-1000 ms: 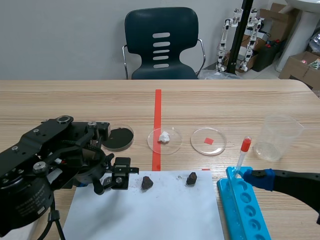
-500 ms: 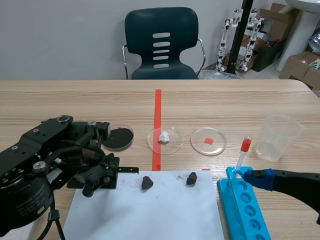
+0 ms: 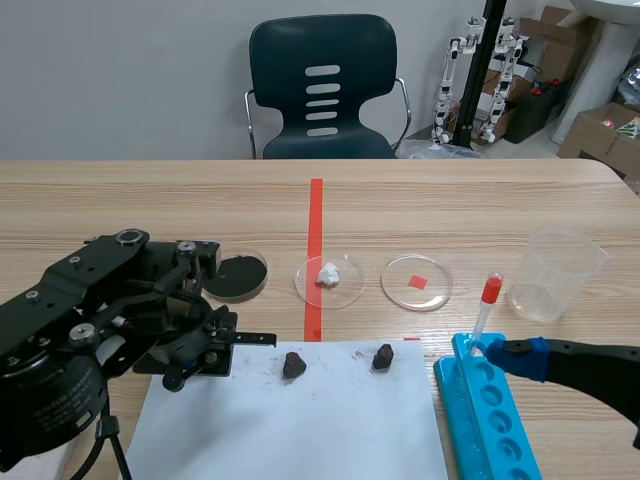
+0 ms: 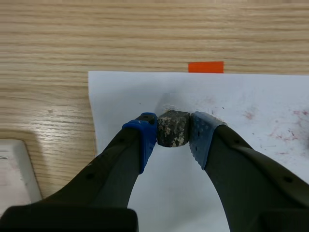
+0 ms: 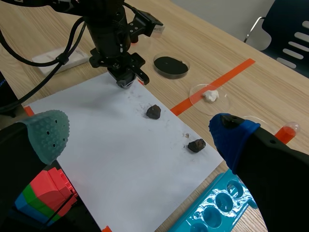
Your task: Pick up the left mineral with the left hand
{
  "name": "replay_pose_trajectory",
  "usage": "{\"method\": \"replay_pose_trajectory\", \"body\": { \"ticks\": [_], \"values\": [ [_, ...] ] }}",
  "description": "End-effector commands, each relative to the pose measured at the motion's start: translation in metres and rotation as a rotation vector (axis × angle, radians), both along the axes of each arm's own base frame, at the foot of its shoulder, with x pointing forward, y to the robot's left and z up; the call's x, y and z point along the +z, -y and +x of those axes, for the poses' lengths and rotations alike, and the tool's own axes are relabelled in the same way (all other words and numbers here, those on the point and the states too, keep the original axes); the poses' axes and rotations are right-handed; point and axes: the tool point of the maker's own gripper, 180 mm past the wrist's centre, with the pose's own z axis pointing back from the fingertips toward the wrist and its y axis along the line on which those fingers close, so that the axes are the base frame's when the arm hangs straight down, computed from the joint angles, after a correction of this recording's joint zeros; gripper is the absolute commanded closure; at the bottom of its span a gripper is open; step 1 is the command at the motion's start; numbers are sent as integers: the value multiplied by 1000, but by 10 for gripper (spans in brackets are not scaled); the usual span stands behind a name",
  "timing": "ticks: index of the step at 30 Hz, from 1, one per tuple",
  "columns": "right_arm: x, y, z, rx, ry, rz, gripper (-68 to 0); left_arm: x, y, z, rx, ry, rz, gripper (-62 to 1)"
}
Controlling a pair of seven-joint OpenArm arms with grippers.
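Blue dotted pads (image 4: 147, 133) of the left pincer (image 4: 174, 126) press on opposite flanks of the left mineral (image 4: 173, 131). This pincer is clamped on the stone, which fills the whole gap between its fingertips. The pads seem to meet it at about mid-height, one on each side. That probably centres the lump and keeps so rough a piece from twisting out. The stone rests right at the fingertips on a corner of the white paper (image 4: 251, 159), with bare wooden surface (image 4: 145, 38) just ahead of and beside the pincer. It does not clear the sheet, and only a faint shadow shows ahead of it.

The mineral is a blocky, dark grey-brown lump, rough and speckled with pale flecks, matt rather than glassy. By its look it is hard and will not give under the pads, so the hold likely rests on friction alone.

Two other stones (image 5: 153, 111) (image 5: 196, 145) lie on the same sheet, well apart from the left pincer and toward the right arm. The right pincer (image 5: 140, 137) hangs with its fingers wide apart and holds nothing.
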Motion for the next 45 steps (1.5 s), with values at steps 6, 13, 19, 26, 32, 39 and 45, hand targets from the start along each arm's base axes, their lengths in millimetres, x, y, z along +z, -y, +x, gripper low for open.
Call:
{"method": "replay_pose_trajectory", "body": {
  "ticks": [6,13,19,26,32,39,45],
  "values": [
    [12,-1,5,-7,35,26,-606,34,2,21,-32,198,-18,-134],
    [12,-1,5,-7,35,27,-606,73,3,23,-89,471,-31,-134],
    [12,-1,5,-7,35,27,-606,117,-5,18,-147,701,-65,-134],
    [12,-1,5,-7,35,27,-606,166,-5,-12,-302,873,-129,-134],
    [12,-1,5,-7,36,27,-606,193,10,-52,-468,959,-164,-134],
    [12,-1,5,-7,36,27,-606,198,17,-96,-596,996,-149,-134],
    [12,-1,5,-7,36,27,-606,192,23,-125,-675,980,-134,-134]
  ]
}}
